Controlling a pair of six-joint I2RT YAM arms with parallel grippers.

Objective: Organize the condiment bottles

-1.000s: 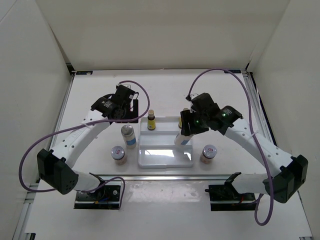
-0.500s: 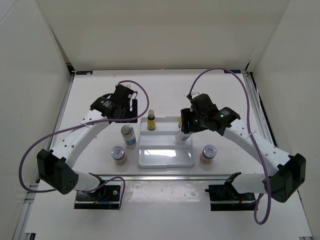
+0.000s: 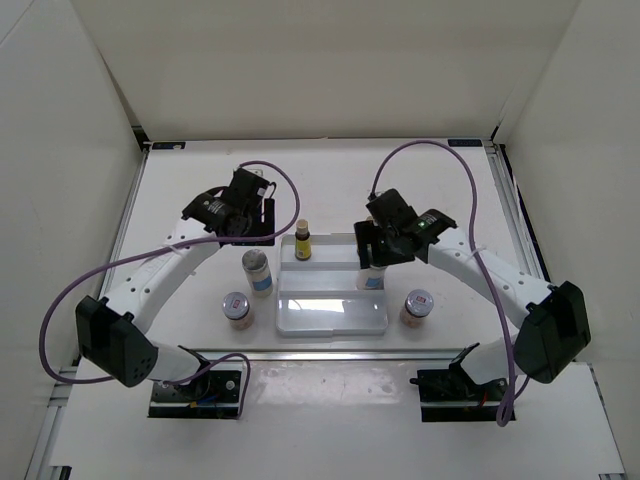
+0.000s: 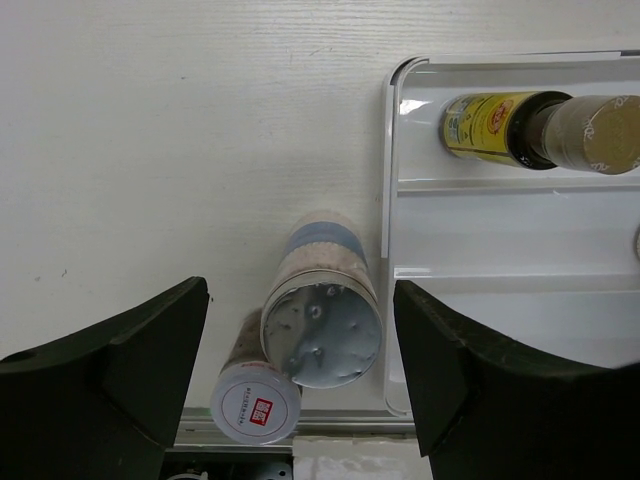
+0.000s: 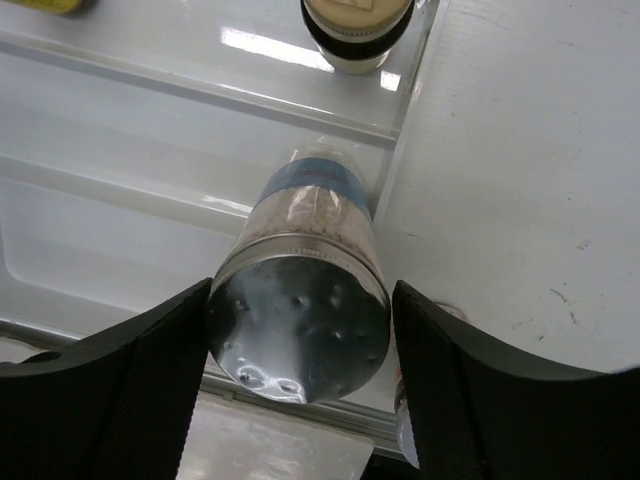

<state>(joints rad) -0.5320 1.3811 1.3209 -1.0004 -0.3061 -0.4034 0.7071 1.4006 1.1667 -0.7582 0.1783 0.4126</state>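
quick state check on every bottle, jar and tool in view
left tool, open over loose white bottle
right tool, opening around right white bottle
right white bottle, upright on tray
loose white bottle, upright on table
left amber bottle, upright, tray's back step
right amber bottle, upright, tray's back step
left pink jar, upright on table
right pink jar, upright on table

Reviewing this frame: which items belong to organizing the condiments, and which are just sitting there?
Job: left amber bottle; right amber bottle; free white bottle; right white bottle; left pink jar; right pink jar; white stepped tray.
Just there: black arm mounts.
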